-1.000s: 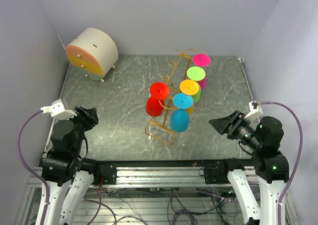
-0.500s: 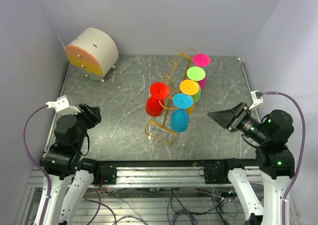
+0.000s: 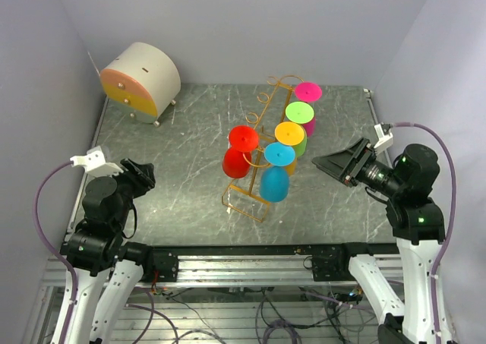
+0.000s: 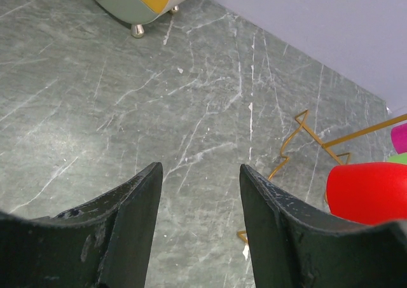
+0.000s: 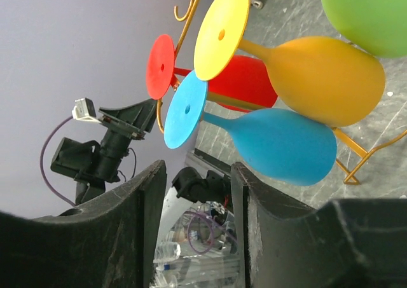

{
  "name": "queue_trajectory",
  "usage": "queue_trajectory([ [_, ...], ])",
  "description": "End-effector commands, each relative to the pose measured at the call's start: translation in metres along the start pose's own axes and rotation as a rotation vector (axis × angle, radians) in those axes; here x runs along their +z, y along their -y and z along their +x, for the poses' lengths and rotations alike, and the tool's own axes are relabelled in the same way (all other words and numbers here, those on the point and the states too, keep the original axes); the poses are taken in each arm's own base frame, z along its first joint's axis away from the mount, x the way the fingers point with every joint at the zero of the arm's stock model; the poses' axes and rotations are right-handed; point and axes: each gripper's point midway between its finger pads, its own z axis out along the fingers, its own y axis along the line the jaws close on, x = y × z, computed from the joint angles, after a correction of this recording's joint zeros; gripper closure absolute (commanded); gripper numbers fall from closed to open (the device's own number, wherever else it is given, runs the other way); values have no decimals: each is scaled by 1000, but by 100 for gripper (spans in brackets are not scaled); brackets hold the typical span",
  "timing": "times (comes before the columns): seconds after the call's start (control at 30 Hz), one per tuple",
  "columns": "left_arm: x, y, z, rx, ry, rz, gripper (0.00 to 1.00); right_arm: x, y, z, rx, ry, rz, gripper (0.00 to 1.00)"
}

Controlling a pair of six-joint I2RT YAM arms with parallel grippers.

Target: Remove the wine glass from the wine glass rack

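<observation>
Though well apart, blue wine glass point(image 5: 280, 145) ahead of right gripper point(image 5: 196, 173).

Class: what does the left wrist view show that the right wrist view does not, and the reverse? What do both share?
Left wrist only: the drawer box and open left pincer. Right wrist only: blue glass, orange glass, the left arm, open right pincer. Both: red glass, wire rack, marble table.

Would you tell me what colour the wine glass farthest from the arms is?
That wine glass is magenta; the top external view shows it best.
</observation>
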Motion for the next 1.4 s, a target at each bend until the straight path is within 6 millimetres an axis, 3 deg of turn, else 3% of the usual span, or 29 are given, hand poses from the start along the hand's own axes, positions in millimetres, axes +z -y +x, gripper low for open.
queue_trajectory([
  [0.0, -2, 7, -3, -9, 1, 30, 38, 1, -6, -11, -22, 11, 13, 55],
  [0.43, -1, 8, -1, -9, -5, 32, 38, 13, 1, -45, -113, 23, 131, 59],
  [0.57, -1, 8, -1, -9, -5, 31, 39, 12, 4, -28, -106, -40, 101, 55],
  [0.9, 2, 9, 2, -7, -22, 31, 39, -26, 23, 27, -239, -131, 157, 52],
  [1.0, 2, 9, 2, -7, -22, 31, 40, -36, 58, 31, -265, -69, 293, 52],
  [1.13, 1, 9, 2, -7, -21, 34, 40, -56, 132, 0, -258, 126, 679, 49],
  [1.2, 1, 9, 3, -7, -23, 35, 39, -57, 145, -11, -253, 202, 726, 47],
  [1.37, 0, 11, 3, -6, -25, 42, 40, -25, 153, -23, -147, 245, 667, 46],
])
